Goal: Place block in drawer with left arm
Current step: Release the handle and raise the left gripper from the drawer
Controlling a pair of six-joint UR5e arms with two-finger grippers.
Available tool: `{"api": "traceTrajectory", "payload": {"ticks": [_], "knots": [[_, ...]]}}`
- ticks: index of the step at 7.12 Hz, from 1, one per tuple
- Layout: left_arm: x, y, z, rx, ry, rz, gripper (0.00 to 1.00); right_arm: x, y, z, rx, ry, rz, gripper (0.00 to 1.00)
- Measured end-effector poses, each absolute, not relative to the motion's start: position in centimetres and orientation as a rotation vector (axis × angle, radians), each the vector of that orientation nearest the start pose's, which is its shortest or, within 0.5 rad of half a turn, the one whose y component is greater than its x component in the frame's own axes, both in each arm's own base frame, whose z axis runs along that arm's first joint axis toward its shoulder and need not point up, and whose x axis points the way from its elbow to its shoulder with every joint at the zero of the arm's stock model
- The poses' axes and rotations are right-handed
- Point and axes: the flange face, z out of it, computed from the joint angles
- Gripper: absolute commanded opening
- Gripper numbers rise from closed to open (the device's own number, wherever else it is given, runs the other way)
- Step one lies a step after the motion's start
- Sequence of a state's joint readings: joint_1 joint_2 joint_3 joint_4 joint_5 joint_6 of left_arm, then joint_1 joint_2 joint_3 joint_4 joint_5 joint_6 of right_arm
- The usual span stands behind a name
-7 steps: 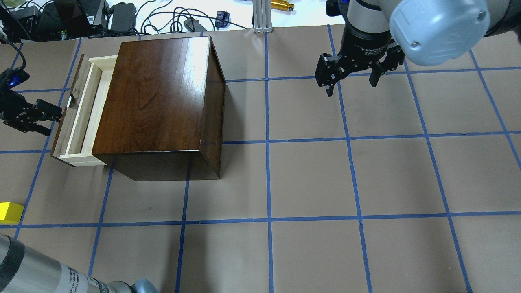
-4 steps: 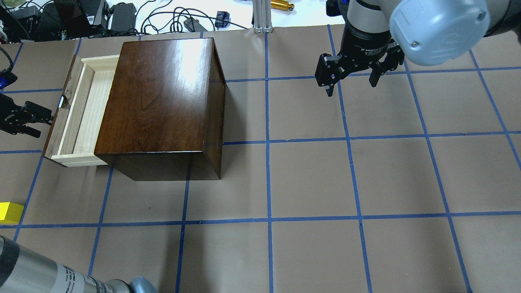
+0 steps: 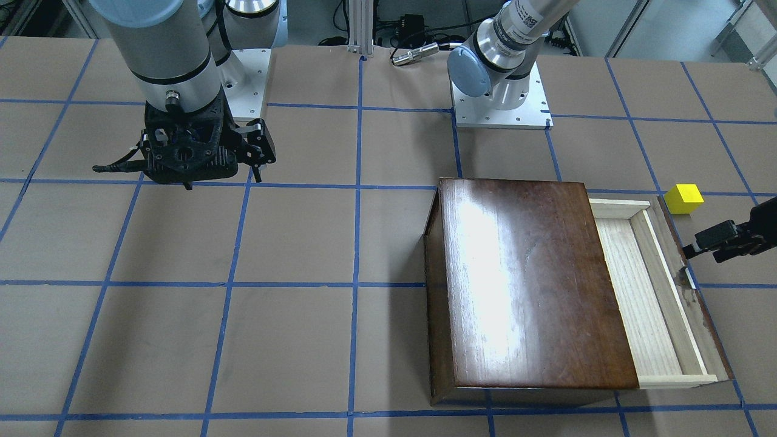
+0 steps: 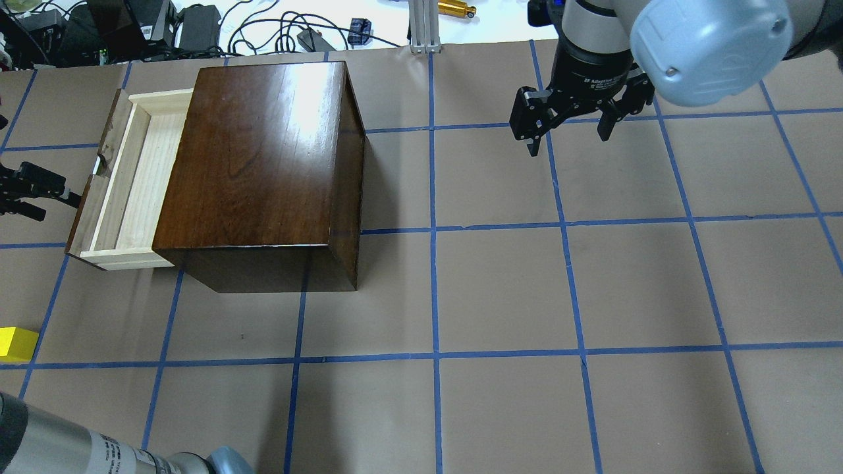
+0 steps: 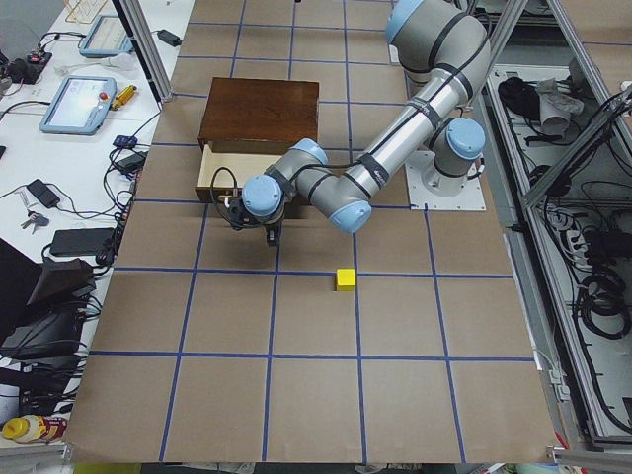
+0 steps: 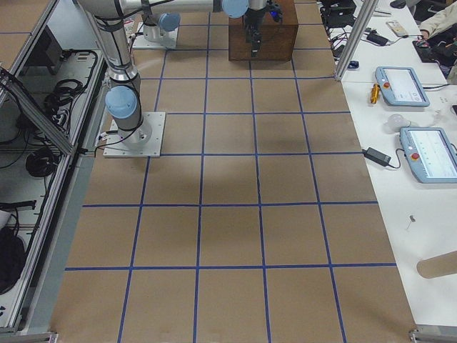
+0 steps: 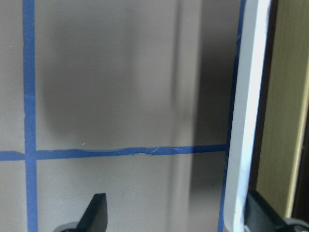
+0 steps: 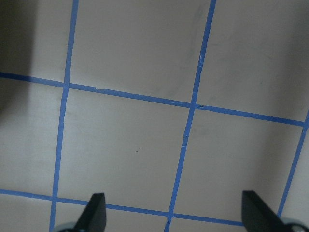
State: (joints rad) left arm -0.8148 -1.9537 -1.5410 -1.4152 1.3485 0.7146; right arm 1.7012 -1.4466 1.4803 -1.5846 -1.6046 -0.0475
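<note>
Block point(image 4: 16, 344) lies apart from the pulled-out drawer point(image 4: 143, 179); the left gripper point(image 4: 51, 200), jaws apart and empty, is beside its front.

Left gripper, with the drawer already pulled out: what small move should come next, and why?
Probably back the left gripper off the drawer front and swing it toward the block. The drawer stands open, the gripper is open by its handle, and the block lies alone on the table.
</note>
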Motion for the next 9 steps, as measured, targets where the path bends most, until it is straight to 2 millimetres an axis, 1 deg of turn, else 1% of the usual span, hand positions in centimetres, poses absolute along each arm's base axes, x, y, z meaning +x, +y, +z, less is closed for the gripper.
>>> {"api": "traceTrajectory", "payload": {"ticks": [1, 3, 5, 6, 7, 8, 9], "knots": [[29.7, -54.0, 32.8, -0.105, 3.425, -0.005, 1.0, 19.9, -52.1, 47.0, -0.283, 3.163, 0.029, 1.0], [28.1, -51.9, 37.4, -0.098, 3.401, 0.018, 1.0, 19.9, -52.1, 47.0, -0.281, 3.163, 0.029, 1.0], [25.6, -48.7, 43.2, -0.084, 3.342, 0.035, 1.0, 19.9, -52.1, 47.0, -0.282, 3.163, 0.029, 1.0], [24.2, -47.2, 45.6, -0.076, 3.316, 0.028, 1.0, 19.9, -52.1, 47.0, -0.282, 3.163, 0.029, 1.0], [22.6, -46.2, 47.5, -0.072, 3.298, 0.013, 1.0, 19.9, -52.1, 47.0, -0.282, 3.163, 0.029, 1.0], [20.4, -45.9, 49.0, -0.072, 3.287, 0.004, 1.0, 19.9, -52.1, 46.9, -0.282, 3.163, 0.029, 1.0], [17.5, -46.1, 50.1, -0.071, 3.274, 0.0, 1.0, 19.9, -52.1, 46.9, -0.282, 3.163, 0.029, 1.0]]}}
